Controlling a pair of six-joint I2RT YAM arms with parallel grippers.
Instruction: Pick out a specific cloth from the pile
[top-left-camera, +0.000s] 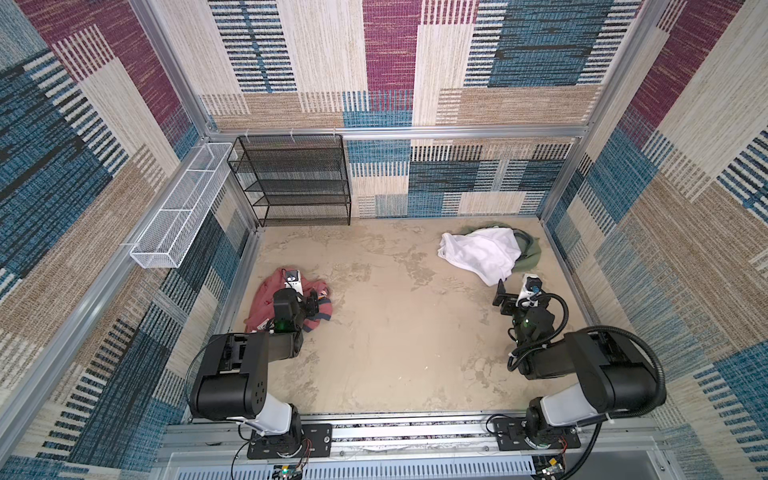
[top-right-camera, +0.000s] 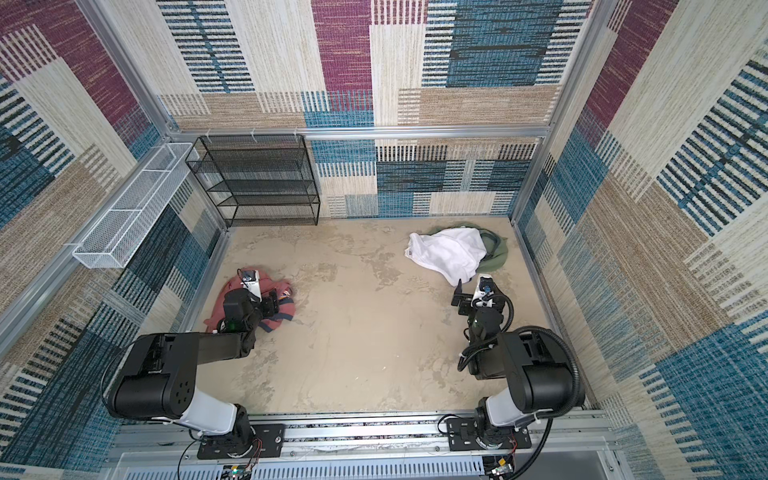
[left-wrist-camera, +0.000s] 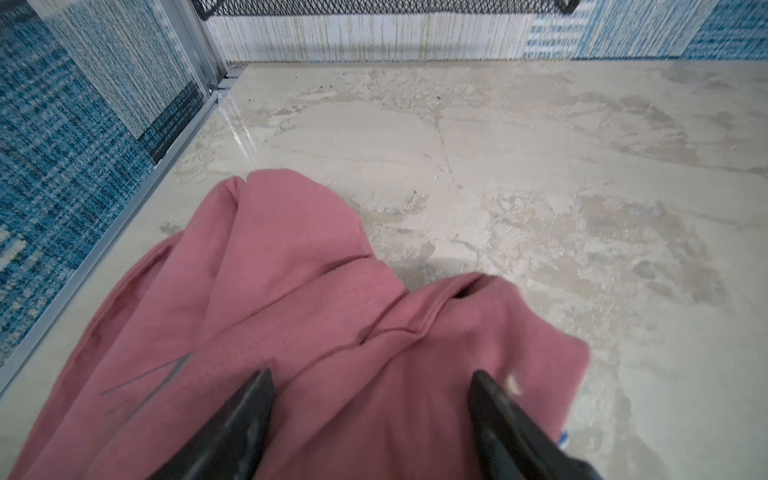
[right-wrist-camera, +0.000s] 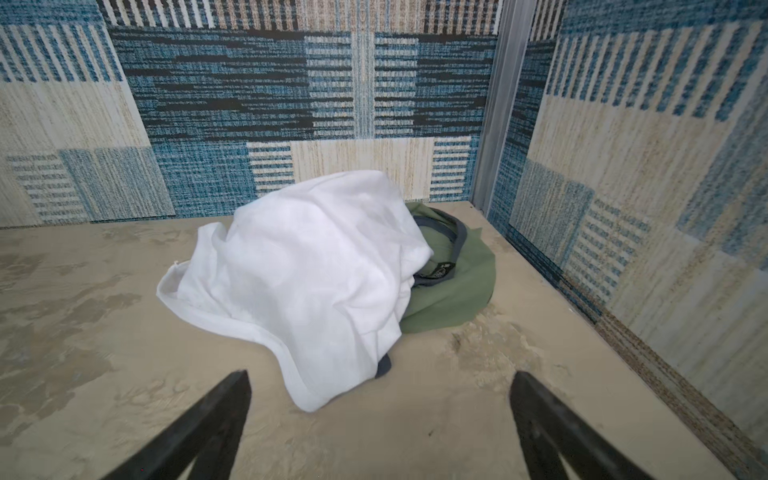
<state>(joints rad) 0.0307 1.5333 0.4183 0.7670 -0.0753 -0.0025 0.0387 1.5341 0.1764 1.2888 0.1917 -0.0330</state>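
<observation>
While the left pincer (left-wrist-camera: 370, 399) hangs spread over the cloth (left-wrist-camera: 291, 311), seemingly touching, the right pincer (right-wrist-camera: 380, 399) gapes empty.

Soft matt cloth (left-wrist-camera: 299, 291) lies on a glossy, mottled stone-look table (left-wrist-camera: 540, 166).

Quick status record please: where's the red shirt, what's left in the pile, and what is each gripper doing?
target: faded brick-red T-shirt, crumpled at the table's left side, apart from the pile
pile: plain white garment draped over olive-green garment, far right corner
left gripper: jaws open, over the red shirt's folds
right gripper: jaws open, empty, short of the white garment
table: beige mottled surface
</observation>
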